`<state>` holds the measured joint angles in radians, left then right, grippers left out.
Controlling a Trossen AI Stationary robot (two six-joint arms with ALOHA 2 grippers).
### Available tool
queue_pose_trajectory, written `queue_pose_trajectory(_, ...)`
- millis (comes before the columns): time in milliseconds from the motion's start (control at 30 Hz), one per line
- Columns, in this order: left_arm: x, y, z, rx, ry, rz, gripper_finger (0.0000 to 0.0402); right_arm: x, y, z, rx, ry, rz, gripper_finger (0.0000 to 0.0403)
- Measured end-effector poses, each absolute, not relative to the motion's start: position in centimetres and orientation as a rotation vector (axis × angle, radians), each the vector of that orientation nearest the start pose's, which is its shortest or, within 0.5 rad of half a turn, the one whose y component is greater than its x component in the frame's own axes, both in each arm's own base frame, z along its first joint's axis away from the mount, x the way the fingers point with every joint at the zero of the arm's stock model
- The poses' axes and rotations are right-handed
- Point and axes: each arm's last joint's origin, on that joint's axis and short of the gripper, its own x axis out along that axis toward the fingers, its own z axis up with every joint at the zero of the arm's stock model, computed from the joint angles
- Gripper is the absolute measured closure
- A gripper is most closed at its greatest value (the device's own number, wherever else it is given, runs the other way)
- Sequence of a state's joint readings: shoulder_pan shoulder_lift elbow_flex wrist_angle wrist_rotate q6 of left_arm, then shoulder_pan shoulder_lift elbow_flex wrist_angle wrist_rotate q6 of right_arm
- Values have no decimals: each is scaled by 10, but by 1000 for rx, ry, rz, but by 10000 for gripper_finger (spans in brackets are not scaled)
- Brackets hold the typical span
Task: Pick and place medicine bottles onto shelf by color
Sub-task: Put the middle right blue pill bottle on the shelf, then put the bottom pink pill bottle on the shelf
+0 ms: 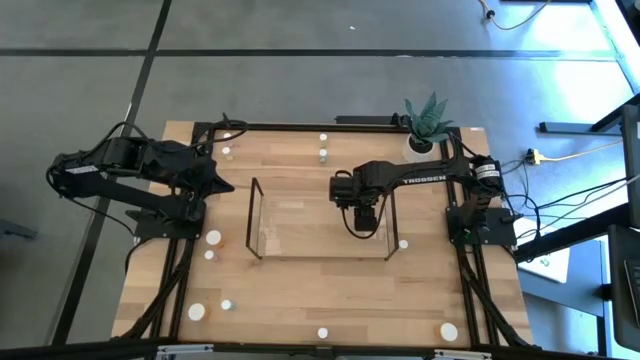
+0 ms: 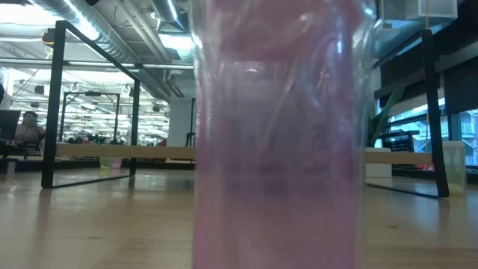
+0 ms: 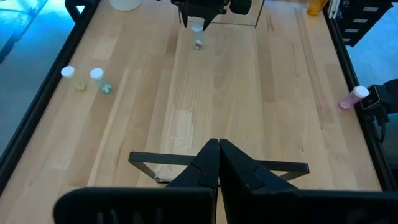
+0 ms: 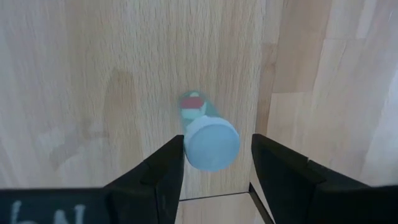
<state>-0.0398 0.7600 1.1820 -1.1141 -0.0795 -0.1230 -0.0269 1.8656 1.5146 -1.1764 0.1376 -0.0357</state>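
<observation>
A green bottle (image 4: 211, 140) is between the right gripper's (image 4: 214, 163) fingers over the shelf (image 1: 256, 215) — many bottles are being left on the table (image 1: 300, 300); left gripper (image 3: 219, 163) is being kept shut.

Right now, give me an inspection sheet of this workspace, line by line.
Surface: wooden table, black frame around it.
Job's things: clear shelf mid-table; white-capped medicine bottles scattered around the edges; a pink one fills the low view.
Clutter: potted plant at the far right corner.
End effectors: right end effector over the shelf, fingers either side of a green bottle, grip not confirmed; left end effector shut, empty, waiting at the left edge.
Cables: wires and plug on the floor, right.
Surroundings: grey floor; open hall behind, a seated person far off.
</observation>
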Motion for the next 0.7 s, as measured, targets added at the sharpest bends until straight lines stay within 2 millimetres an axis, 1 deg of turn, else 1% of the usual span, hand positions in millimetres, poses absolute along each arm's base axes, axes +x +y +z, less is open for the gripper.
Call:
queue_pose_trajectory(367,102,-2,379,-77,687,80,401,344,-13,234,-121,1592,-94,214)
queue_pose_trajectory(700,102,-2,379,-77,687,81,401,334,-12,257,-109,1513,-108,214)
